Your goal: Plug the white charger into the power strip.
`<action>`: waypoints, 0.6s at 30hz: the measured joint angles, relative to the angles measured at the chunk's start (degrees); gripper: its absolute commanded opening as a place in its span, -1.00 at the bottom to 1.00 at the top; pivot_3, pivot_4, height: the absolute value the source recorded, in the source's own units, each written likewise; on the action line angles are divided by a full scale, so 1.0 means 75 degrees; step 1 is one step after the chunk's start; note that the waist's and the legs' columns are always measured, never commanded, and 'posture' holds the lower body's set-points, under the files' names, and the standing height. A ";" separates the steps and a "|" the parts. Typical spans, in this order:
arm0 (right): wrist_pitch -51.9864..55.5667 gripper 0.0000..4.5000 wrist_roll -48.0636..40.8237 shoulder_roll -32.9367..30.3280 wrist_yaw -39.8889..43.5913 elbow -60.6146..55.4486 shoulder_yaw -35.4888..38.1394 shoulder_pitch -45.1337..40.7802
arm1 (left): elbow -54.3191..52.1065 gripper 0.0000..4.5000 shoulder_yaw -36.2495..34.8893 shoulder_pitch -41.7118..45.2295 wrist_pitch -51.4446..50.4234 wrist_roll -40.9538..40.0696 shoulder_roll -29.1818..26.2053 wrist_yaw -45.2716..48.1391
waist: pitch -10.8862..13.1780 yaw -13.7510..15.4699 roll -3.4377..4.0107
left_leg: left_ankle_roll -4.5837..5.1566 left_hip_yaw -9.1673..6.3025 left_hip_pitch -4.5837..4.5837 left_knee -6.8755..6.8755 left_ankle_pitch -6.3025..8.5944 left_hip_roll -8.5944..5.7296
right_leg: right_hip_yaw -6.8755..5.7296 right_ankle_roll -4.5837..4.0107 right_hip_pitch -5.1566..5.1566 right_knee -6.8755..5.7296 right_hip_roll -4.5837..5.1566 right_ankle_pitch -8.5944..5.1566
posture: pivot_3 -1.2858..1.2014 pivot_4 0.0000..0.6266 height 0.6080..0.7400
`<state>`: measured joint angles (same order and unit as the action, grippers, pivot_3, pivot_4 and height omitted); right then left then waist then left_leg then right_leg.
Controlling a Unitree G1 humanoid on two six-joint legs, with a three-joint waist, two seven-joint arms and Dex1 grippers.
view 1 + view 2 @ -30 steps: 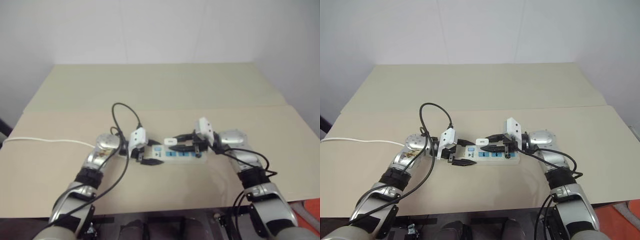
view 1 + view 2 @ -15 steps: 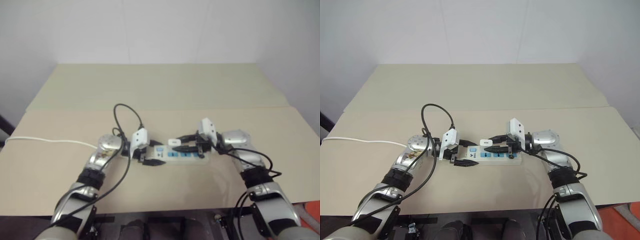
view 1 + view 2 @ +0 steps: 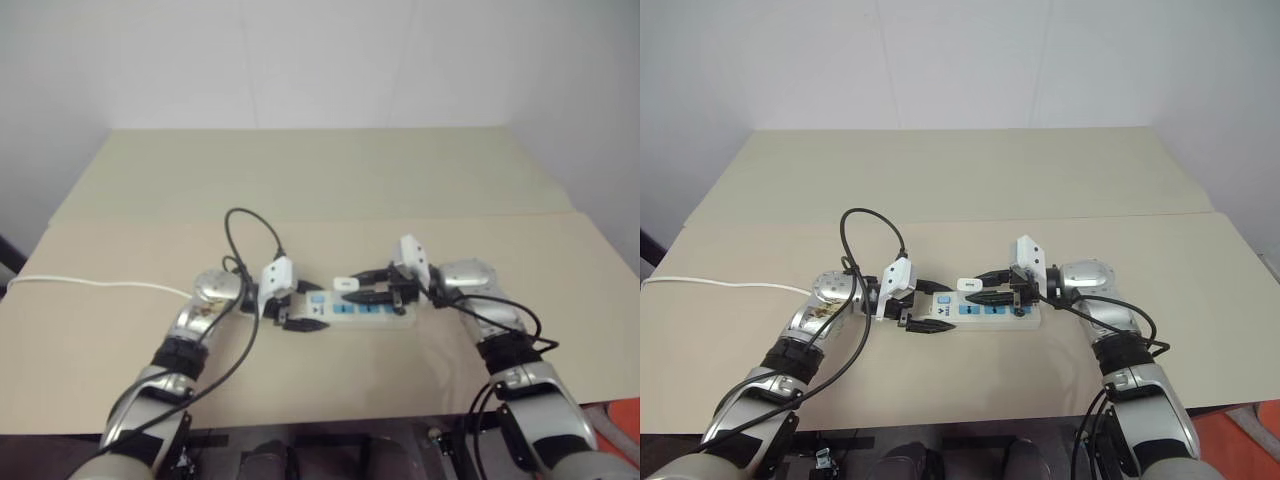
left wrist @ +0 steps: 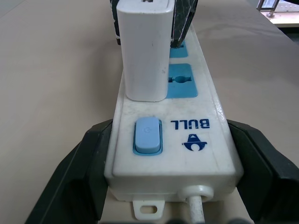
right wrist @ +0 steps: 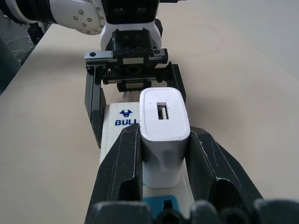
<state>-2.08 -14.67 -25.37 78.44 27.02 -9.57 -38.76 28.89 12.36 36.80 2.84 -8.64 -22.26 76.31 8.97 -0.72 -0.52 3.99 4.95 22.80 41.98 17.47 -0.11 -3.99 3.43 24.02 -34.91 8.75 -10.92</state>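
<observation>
Down on the tabletop (image 3: 330,190), seen from the left eye, the power strip (image 3: 372,312) lies lengthwise along the near edge, roughly midway between the left and right edges, with its thin white cord (image 3: 95,283) running off toward the left edge. The left gripper (image 3: 300,310) is clamped on the strip's switch end, and the right gripper (image 3: 362,287) is closed on the white charger (image 3: 344,284), which stands upright on the strip next to that end.

From the right eye the arrangement reads the same: both grippers meet over the strip, pointing at each other, with the charger between them.

In the left wrist view the black fingers (image 4: 74,179) press against the two long sides of the strip at its switch end (a light blue switch (image 4: 147,136) and blue "BULL" lettering sit on top). The charger rises from the nearest socket, just beyond the switch, its base down against the strip's face; a free blue socket (image 4: 180,87) shows beside it.

In the right wrist view the right fingers (image 5: 122,170) squeeze the charger's two sides, its slotted end face turned to the camera, and the opposite gripper grips the strip behind it.
</observation>
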 measured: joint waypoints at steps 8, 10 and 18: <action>0.0000 -0.52 0.0008 -0.0007 0.0008 -0.0001 -0.0014 -0.0011 | 0.0001 0.45 0.0001 -0.0001 0.0014 0.0002 -0.0001 -0.0001 | -0.0003 -0.0001 0.0000 | 0.0000 0.0000 0.0000 0.0000 0.0000 0.0001 | 0.0000 0.0000 0.0001 0.0000 0.0000 0.0000 | 0.03 -0.52 1.00; 0.0000 -0.52 0.0008 -0.0012 0.0014 0.0000 -0.0018 -0.0018 | 0.0002 0.45 0.0001 -0.0001 0.0022 0.0003 0.0000 -0.0001 | -0.0003 0.0000 0.0000 | 0.0000 0.0000 0.0001 0.0000 0.0000 0.0001 | 0.0000 0.0000 0.0001 0.0000 0.0000 0.0000 | 0.03 -0.52 1.00; 0.0147 0.64 0.0306 -0.0080 0.0094 0.0184 -0.0210 -0.0049 | 0.0001 0.45 0.0006 -0.0012 0.0110 0.0014 0.0035 0.0014 | -0.0003 0.0012 -0.0001 | 0.0000 0.0001 0.0008 -0.0001 0.0000 -0.0002 | 0.0002 0.0000 0.0008 0.0002 0.0000 0.0000 | 0.03 -0.52 1.00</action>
<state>-0.98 -12.37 -25.98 79.15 28.40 -11.15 -39.13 28.89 12.40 36.71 3.66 -8.54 -22.00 76.41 8.94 -0.63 -0.53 3.99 4.96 22.86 41.97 17.48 -0.12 -3.98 3.43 24.08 -34.89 8.75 -10.93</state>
